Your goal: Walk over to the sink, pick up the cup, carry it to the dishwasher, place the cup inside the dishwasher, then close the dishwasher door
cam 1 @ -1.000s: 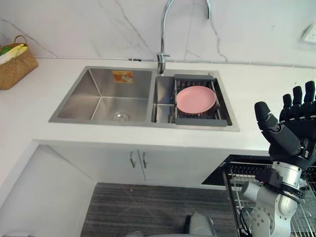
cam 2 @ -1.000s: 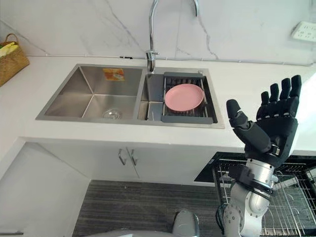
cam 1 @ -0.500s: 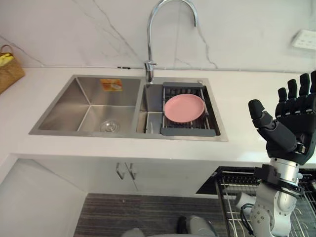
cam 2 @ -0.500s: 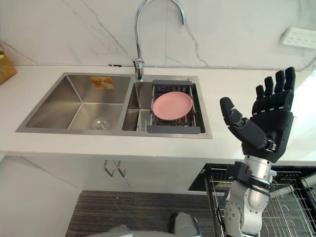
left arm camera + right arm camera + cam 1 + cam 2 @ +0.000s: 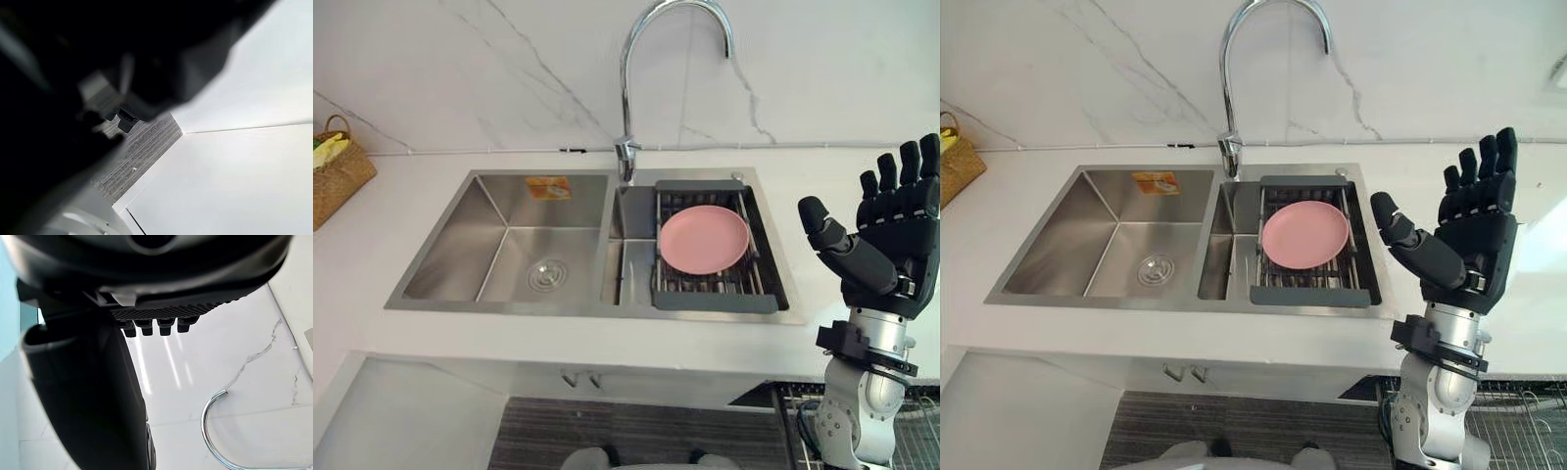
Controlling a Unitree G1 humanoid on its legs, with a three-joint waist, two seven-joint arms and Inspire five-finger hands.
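Dark right hand (image 5: pixel 1474 245) raised empty, fingers straight and spread, at three o'clock of brushed-steel double sink (image 5: pixel 1087 225), round pink plate (image 5: pixel 1304 234) on slatted rack (image 5: pixel 1310 297)

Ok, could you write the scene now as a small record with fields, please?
right hand: raised right of the sink, fingers straight, holding nothing
left hand: in its wrist view, state unclear
sink: two steel basins, left one without dishes
pink plate: lying on the dark rack over the right basin
faucet: behind, between the basins
basket: on the counter, far left
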